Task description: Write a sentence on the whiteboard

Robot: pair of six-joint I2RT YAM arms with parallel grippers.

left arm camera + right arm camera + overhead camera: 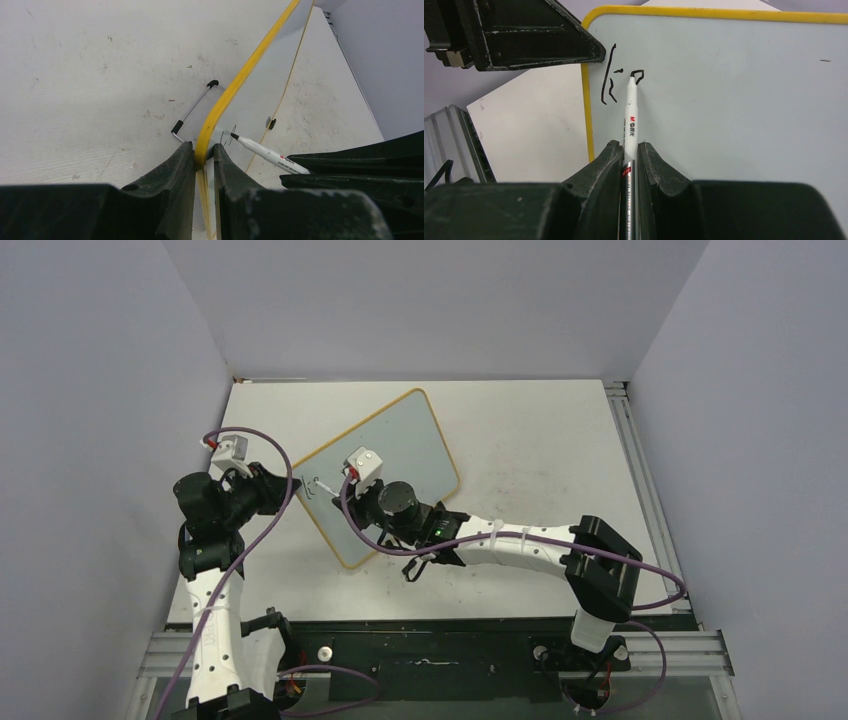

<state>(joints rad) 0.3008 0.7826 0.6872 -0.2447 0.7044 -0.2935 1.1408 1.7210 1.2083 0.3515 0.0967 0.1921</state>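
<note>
Pale lilac-grey walls point(430, 300) enclose a scuffed white tabletop point(540, 450), with an aluminium rail point(640, 470) along its right side. The whiteboard point(420, 440), grey-white with a thin yellow rim, lies left of the tabletop's centre, turned askew so that one corner points toward the back wall. Of the sentence point(611, 80) only the first black strokes are written: a "k"-like figure and a small angular loop, close to the rim at the board's left corner. A white marker point(630, 115) with a black tip touches the board at that loop. The right end effector point(628, 150) has its two fingers closed tightly on the marker's barrel, which slants down to the board. The left end effector point(202, 152) is closed on the whiteboard's yellow rim, pinching it between both fingers just beside the writing. A bent wire bracket point(192, 107) with black end caps shows next to the rim in the left wrist view.
</note>
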